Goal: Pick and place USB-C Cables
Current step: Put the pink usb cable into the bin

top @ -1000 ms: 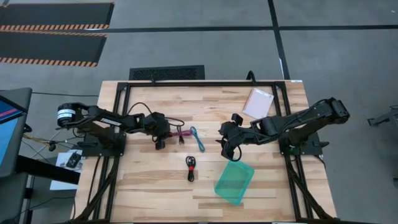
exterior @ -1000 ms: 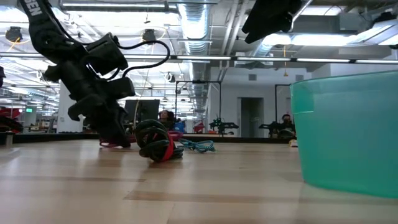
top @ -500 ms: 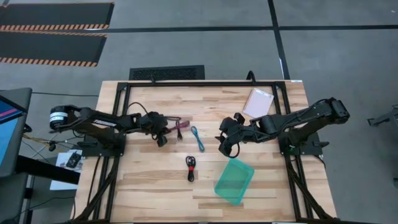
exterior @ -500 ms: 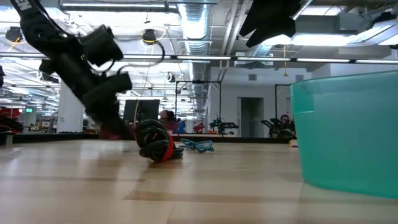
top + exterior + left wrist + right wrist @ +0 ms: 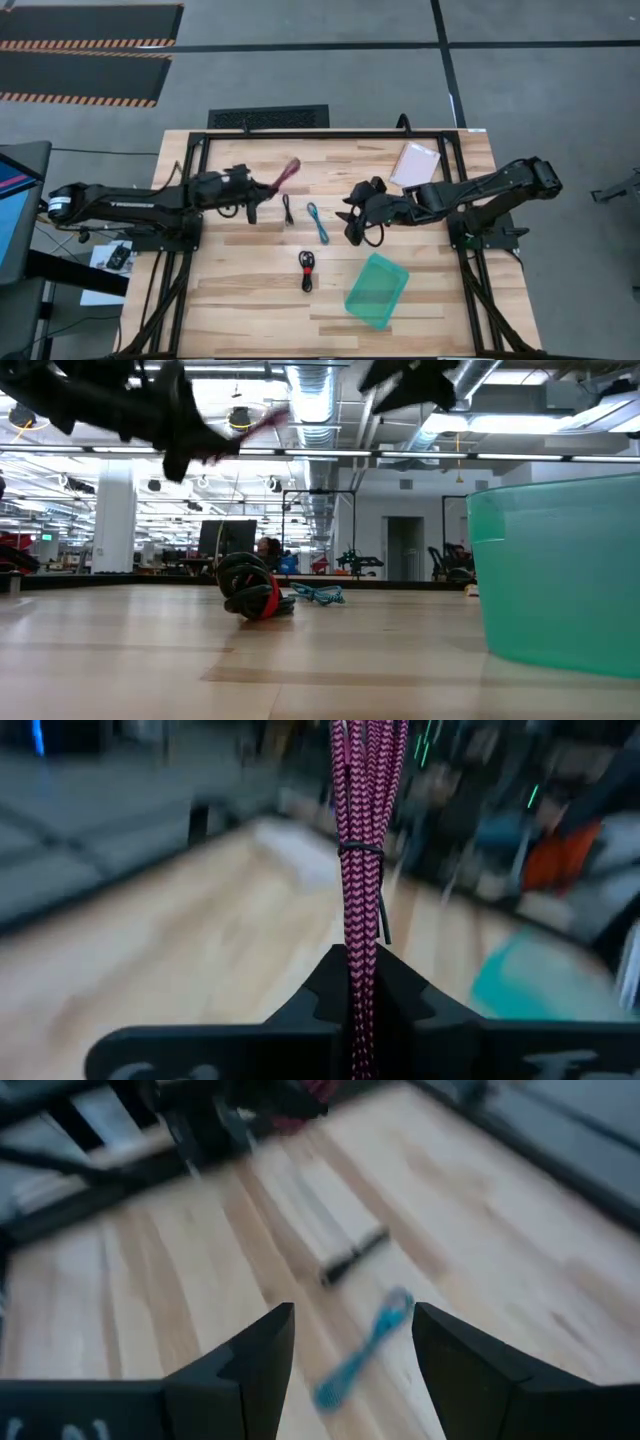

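My left gripper [image 5: 264,184] is shut on the maroon-pink USB-C cable [image 5: 289,171], held up above the far left part of the table; in the low view the cable [image 5: 265,422] is high over the tabletop. The teal-blue cable [image 5: 318,222] lies flat mid-table, and the black cable with a red band [image 5: 307,270] lies nearer the front. My right gripper [image 5: 350,224] hovers open just right of the teal-blue cable [image 5: 360,1350], touching nothing. My left gripper pinches the maroon-pink bundle between its two fingers near one end [image 5: 359,942]. The bundle runs along the fingers and sticks out past their tips toward the table's right, roughly level. A thin black tie [image 5: 361,850] binds its strands. It is lifted clear of the table.
A translucent green tray [image 5: 377,290] sits at the front right, looming large in the low view [image 5: 560,570]. A pale pink packet [image 5: 416,165] lies at the far right. A short dark streak [image 5: 287,209] shows under the raised cable; it is a thin black cable lying on the table.
My left gripper has risen from the tabletop and tipped from pointing down to nearly level, drawing back a little toward the far left. The maroon-pink cable, which lay on the table, has come up with it and hangs clear.
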Motion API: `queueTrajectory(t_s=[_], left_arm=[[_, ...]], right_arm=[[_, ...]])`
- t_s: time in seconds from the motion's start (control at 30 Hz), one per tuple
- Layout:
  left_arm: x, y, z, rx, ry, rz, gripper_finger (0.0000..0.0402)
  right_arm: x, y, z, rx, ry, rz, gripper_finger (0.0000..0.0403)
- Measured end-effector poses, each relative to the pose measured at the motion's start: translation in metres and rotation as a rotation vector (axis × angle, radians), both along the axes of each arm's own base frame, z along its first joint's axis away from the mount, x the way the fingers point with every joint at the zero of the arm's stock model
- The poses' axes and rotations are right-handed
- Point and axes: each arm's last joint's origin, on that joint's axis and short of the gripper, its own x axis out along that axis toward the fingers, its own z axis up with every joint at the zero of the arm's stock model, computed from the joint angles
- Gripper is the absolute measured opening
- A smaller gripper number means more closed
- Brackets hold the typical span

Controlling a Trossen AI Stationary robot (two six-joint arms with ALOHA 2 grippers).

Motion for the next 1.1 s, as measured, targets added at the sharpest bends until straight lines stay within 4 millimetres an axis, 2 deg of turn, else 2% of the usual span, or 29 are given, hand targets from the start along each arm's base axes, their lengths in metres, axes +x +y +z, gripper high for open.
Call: queueTrajectory(t_s=[0.13, 0.3, 0.47, 0.73, 0.93, 1.1], left_arm=[[-0.002, -0.007, 0.021, 0.061, -0.181, 0.008, 0.0000], [0.000, -0.016, 0.033, 0.113, -0.308, -0.022, 0.0000], [0.006, -0.025, 0.036, 0.130, -0.375, -0.055, 0.0000], [0.015, -0.035, 0.032, 0.127, -0.398, -0.108, 0.0000], [0.019, -0.040, 0.030, 0.148, -0.399, -0.130, 0.0000], [0.023, -0.041, 0.026, 0.148, -0.385, -0.126, 0.0000]], right_arm=[[0.012, 0.000, 0.014, -0.060, -0.158, 0.040, 0.0228], [0.033, -0.005, 0.025, -0.127, -0.365, 0.107, 0.0228], [0.056, -0.016, 0.019, -0.149, -0.491, 0.149, 0.0228], [0.074, -0.028, 0.010, -0.189, -0.578, 0.186, 0.0238], [0.078, -0.033, 0.005, -0.186, -0.576, 0.208, 0.0280], [0.078, -0.033, 0.009, -0.186, -0.614, 0.217, 0.0306]])
